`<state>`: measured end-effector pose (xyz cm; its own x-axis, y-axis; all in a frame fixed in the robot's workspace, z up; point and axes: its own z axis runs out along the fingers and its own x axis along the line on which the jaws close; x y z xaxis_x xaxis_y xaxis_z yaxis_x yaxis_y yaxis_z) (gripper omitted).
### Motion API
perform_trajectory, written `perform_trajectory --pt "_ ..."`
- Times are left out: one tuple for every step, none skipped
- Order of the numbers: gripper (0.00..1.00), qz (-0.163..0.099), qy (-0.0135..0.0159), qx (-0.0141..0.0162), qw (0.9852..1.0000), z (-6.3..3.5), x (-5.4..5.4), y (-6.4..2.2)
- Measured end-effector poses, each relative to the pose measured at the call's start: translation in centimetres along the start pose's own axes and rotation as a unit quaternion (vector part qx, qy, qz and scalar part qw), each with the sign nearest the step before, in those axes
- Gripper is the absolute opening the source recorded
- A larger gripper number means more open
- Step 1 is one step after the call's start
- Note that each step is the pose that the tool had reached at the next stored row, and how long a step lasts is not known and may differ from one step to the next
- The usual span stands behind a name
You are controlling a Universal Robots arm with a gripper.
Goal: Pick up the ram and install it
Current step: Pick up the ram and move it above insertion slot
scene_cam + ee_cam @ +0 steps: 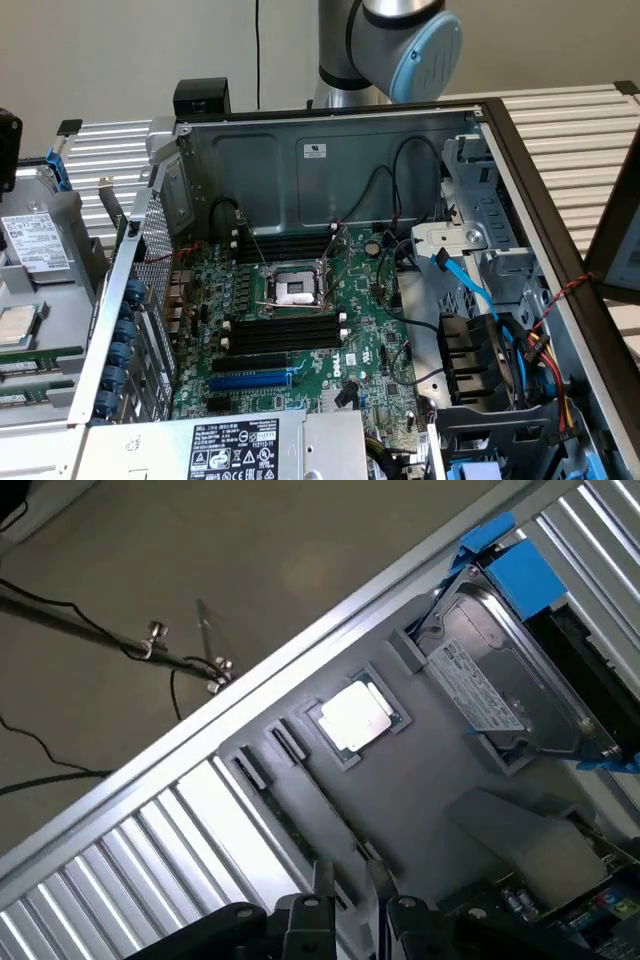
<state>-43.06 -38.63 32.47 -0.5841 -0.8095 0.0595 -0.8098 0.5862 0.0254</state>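
While the ram (325, 815) sits uninstalled in the tray (430, 780) beside the case (300, 185), the gripper (350, 875) hovers over it, released.

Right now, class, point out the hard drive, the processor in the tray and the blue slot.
hard drive (500, 685), wrist view, on its labelled cover.
processor (355, 715), wrist view, middle of its lid.
blue slot (250, 379), exterior view, midway along it.

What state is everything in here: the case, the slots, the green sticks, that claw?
Grey metal computer case: side open, motherboard exposed.
Long black memory slots: empty.
Thin green ram sticks: resting in the grey tray, not held.
Square silver processor chip: lying flat in tray.
Gripper: open, over the tray.
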Motion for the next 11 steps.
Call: perform_trajectory --pt "0.28 -0.009 0.0002 0.0006 1.0000 0.12 -0.01 0.00" --pt "0.35 -0.017 0.0005 0.0011 0.9998 0.20 -0.01 -0.01" --pt "0.35 -0.022 0.0012 0.0018 0.9998 0.25 -0.01 0.01" --pt "0.35 -0.026 0.0022 0.0025 0.9997 0.33 0.02 0.06" --pt "0.35 -0.031 0.0029 0.0034 0.9995 0.40 0.02 0.05" --pt "0.35 -0.040 0.0035 0.0041 0.9992 0.44 0.01 0.04" --pt "0.35 -0.048 0.0040 0.0049 0.9988 0.50 0.01 0.04" --pt "0.35 -0.057 0.0043 0.0055 0.9983 0.58 0.01 0.04" --pt "0.35 -0.066 0.0045 0.0061 0.9978 0.68 0.00 0.04" --pt "0.35 -0.075 0.0047 0.0066 0.9971 0.78 -0.01 0.04" --pt "0.35 -0.085 0.0049 0.0072 0.9964 0.89 -0.01 0.03"
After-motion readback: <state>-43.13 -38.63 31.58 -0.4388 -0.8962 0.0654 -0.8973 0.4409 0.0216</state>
